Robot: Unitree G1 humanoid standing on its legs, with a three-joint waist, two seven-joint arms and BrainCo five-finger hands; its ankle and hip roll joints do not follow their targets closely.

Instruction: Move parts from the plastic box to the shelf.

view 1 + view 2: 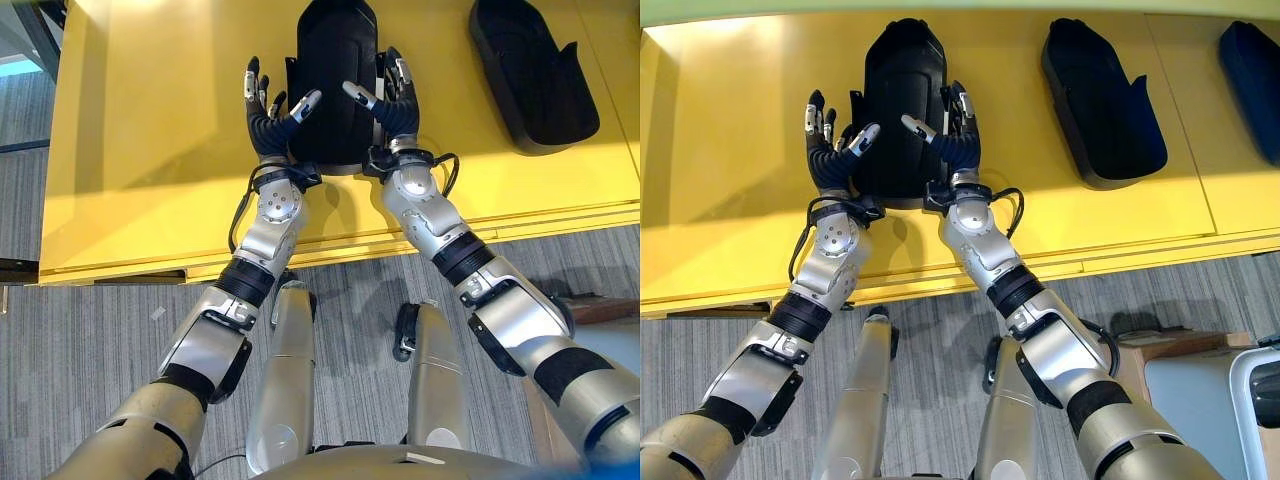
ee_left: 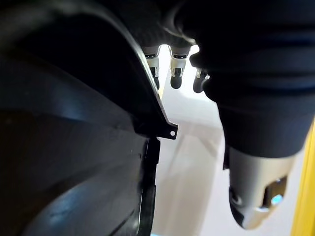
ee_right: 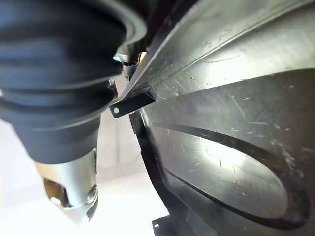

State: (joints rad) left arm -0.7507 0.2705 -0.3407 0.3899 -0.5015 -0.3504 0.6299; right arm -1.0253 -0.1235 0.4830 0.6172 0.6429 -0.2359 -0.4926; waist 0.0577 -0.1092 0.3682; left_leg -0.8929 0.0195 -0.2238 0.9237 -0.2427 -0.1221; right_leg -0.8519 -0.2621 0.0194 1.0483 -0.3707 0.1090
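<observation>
Placing step: black part [image 1: 335,80] lies on the yellow shelf [image 1: 150,150] near its front edge, left hand [image 1: 268,115] and right hand [image 1: 395,100] flanking it, fingers open; next likely release and back off.

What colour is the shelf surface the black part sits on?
Yellow shelf, clearest in the right eye view, with the black part on it.

A cardboard box [image 1: 1170,352] sits on grey carpet [image 1: 100,330].
</observation>
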